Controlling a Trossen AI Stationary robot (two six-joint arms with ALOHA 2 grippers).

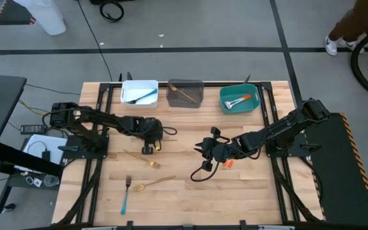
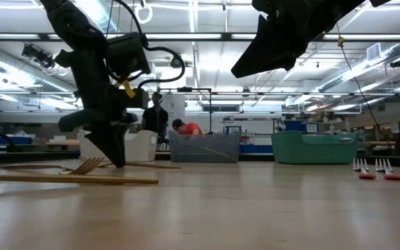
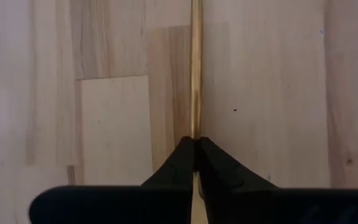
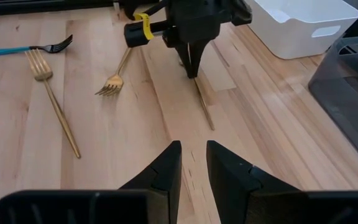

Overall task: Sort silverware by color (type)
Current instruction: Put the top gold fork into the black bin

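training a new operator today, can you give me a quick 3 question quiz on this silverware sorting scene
1. True or false: the left gripper is pinching a thin gold utensil that lies on the wooden table.
2. Which rectangular bin holds a blue-handled utensil: A) white bin, B) dark grey bin, C) teal bin?
3. Fill in: the right gripper hovers with its fingers ____, holding nothing.

Key: 1 true; 2 A; 3 open

No legible text, label, brand, number or sign on anything in view.
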